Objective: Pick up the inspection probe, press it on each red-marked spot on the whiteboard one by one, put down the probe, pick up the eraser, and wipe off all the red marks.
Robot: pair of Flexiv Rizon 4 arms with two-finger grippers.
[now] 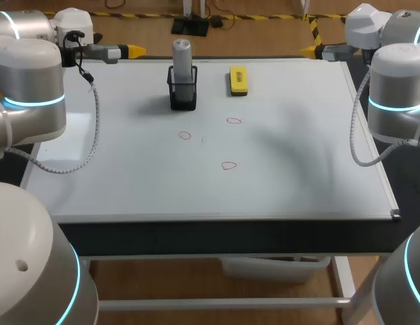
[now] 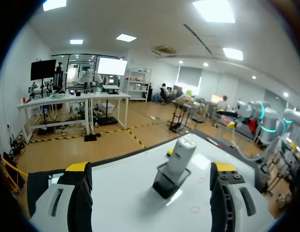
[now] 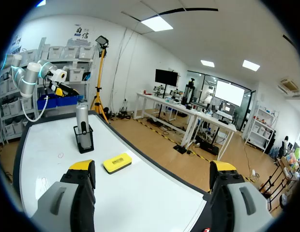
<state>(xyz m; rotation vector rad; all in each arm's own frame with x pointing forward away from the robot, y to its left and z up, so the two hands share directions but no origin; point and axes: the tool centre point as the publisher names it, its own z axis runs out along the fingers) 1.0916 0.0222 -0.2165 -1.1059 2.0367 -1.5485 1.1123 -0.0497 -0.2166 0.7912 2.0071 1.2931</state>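
Both arms hung at the far corners of the counter (image 1: 298, 149), the left gripper (image 1: 134, 50) and right gripper (image 1: 307, 50) each with fingers wide apart, holding nothing. No step looked started (the red marks (image 1: 228, 165) were all there). The probe (image 1: 181, 64) stood upright in its black holder (image 1: 183, 96) near the far edge, with the eraser (image 1: 238, 80) close by. Next, I think, the left gripper must reach the probe and close on its top.

Bright, even overhead light; soft shadows on whiteboard (image 1: 298, 189) beside probe holder (image 1: 183, 97).
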